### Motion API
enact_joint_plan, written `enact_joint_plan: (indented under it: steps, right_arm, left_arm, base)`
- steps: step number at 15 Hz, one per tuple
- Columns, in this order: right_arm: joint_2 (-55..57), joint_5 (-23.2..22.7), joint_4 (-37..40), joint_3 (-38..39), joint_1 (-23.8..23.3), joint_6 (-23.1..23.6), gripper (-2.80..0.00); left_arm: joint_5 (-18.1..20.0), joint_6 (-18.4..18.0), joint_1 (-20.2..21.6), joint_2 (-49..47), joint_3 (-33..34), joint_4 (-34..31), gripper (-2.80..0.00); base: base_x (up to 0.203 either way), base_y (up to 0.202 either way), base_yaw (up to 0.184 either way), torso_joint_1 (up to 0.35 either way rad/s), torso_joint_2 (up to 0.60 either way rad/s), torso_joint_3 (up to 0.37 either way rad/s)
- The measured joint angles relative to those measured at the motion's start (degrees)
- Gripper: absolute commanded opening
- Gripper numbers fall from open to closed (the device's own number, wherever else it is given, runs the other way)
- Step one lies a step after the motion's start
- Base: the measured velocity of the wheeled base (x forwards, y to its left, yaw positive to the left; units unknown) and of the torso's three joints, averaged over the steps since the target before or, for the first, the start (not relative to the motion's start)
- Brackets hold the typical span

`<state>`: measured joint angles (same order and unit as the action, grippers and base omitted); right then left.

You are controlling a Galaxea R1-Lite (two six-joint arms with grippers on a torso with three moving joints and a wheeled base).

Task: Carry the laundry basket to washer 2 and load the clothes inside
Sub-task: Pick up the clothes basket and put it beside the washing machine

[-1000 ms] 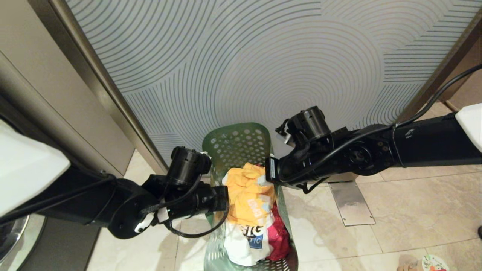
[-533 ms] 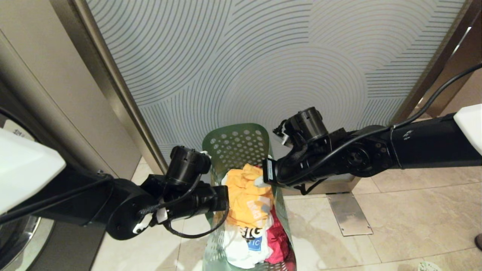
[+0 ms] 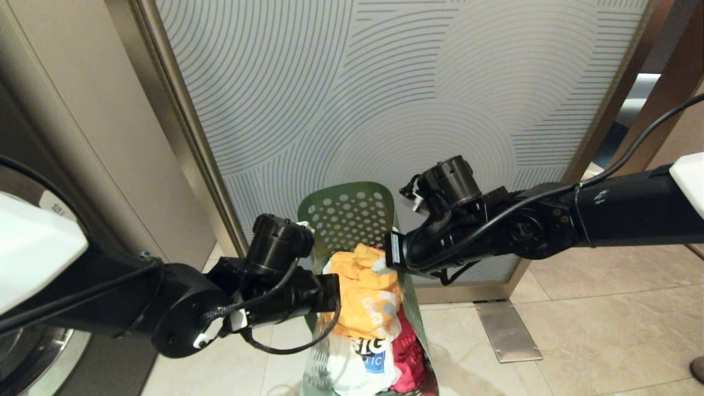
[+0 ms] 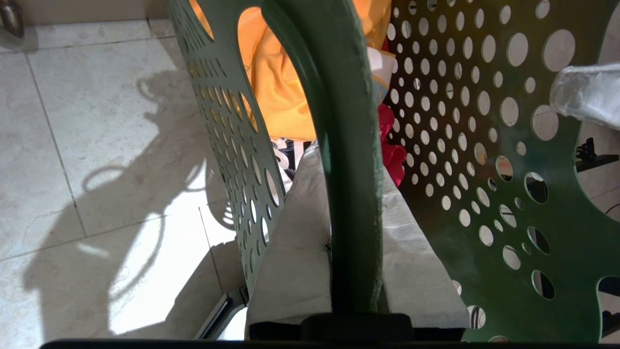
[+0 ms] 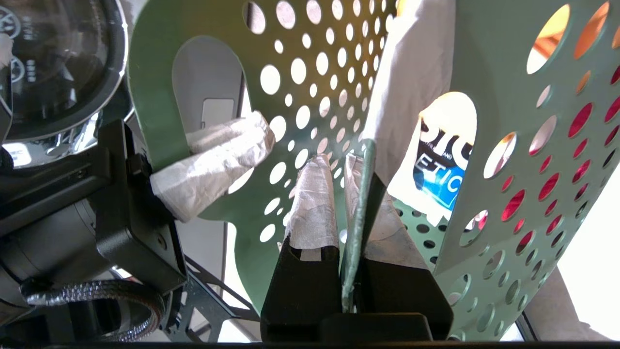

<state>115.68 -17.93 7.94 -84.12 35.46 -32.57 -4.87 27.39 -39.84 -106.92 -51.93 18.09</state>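
Two chunky matte-black arms, both fattening into glossy white shells up near the shoulders. Left arm (image 3: 165, 308) with a big round black joint disc, small white sticker patch on it, and a thin black cable looping loose under the wrist. Stubby black cylinder, like a lens cap, perched on top of each wrist. Right arm (image 3: 550, 228) much the same: round joint hub with a ring of tiny screws, long black cable running along the top and off behind, small white label on the flat end block. Fingers (image 5: 315, 203) wrapped in wrinkly greyish-white tape over boxy black bases. Same pale wrap on the left fingers (image 4: 300, 242).
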Motion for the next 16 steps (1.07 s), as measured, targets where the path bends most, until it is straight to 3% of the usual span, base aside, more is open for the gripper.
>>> enact_joint_plan:
  steps: [10, 16]
  right_arm:
    - [0.0, -0.03, 0.05, 0.16, 0.04, -0.15, -2.8]
    - [-0.22, -0.02, 0.05, 0.24, 0.82, -0.14, -2.8]
  left_arm:
    - [-0.17, 0.0, -0.92, 0.35, -0.27, -0.52, -2.8]
    - [-0.12, 0.13, -1.25, 1.3, 0.06, -0.42, -2.8]
  base:
    - [0.0, 0.0, 0.0, 0.003, 0.0, 0.193]
    - [0.0, 0.0, 0.0, 0.002, 0.0, 0.02]
